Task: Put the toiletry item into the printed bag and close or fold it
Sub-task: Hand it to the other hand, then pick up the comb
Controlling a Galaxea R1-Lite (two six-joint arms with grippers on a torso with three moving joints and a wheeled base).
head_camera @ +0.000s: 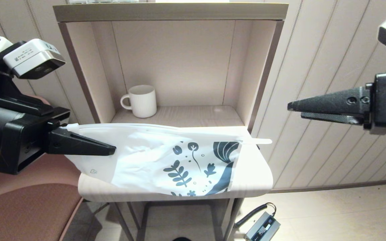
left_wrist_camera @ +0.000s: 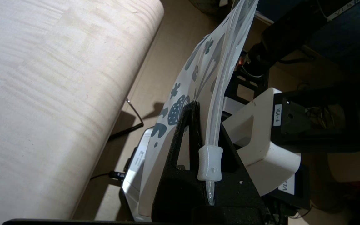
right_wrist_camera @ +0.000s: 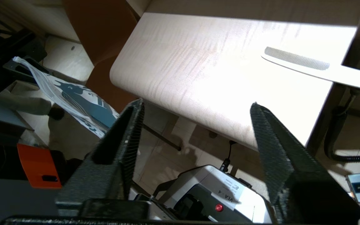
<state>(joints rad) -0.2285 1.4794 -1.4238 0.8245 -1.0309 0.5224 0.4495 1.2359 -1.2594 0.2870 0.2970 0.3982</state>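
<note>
My left gripper (head_camera: 111, 149) is shut on the zip edge of the printed bag (head_camera: 166, 157) at its plain end. It holds the bag up in front of the table, leaf prints hanging to the right. In the left wrist view the bag (left_wrist_camera: 205, 59) runs between the shut fingers (left_wrist_camera: 180, 137), with the white zip slider (left_wrist_camera: 210, 164) close to them. The off-white comb (head_camera: 258, 141) lies flat on the table's back right part, outside the bag. It shows with its fine teeth (right_wrist_camera: 295, 58) in the right wrist view. My right gripper (head_camera: 295, 110) hovers open and empty, to the right of the table.
A white ribbed mug (head_camera: 142, 100) stands in the shelf niche (head_camera: 179, 67) behind the light wooden table (head_camera: 256, 174). A reddish-brown chair (head_camera: 28, 207) is at the lower left. A grey power brick (head_camera: 263, 228) and cable lie on the floor.
</note>
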